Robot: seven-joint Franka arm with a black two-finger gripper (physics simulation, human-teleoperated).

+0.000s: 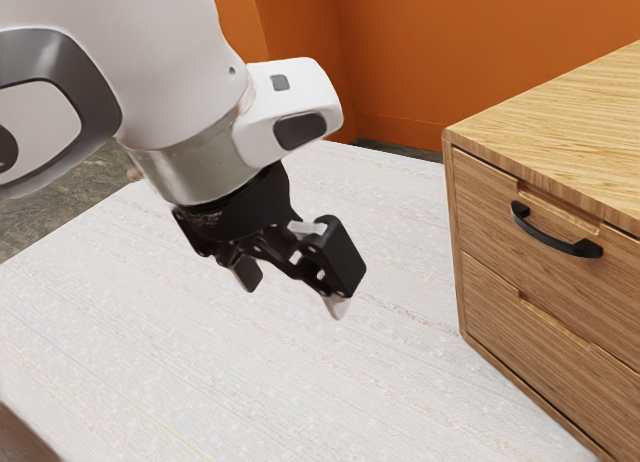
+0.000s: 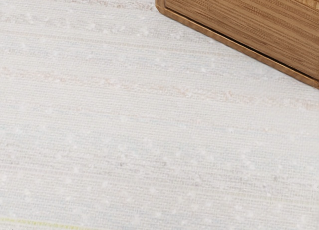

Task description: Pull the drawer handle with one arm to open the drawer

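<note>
A wooden drawer cabinet [image 1: 560, 282] stands on the white tabletop at the exterior view's right. Its upper drawer [image 1: 500, 217] carries a black curved handle [image 1: 555, 234] and sits flush with the cabinet front. My black gripper [image 1: 295, 290] hovers above the table, well off to the left of the cabinet, tilted downward. Its fingers stand apart with nothing between them, so it is open. In the wrist view the cabinet's lower corner [image 2: 239, 21] lies ahead of my hand, beyond bare tabletop.
A second drawer front [image 1: 560, 352] lies below the handled one. The white textured table [image 1: 150, 332] stretches under and around my hand. An orange wall [image 1: 420, 42] closes the back, and grey floor [image 1: 60, 197] lies beyond the table's far left edge.
</note>
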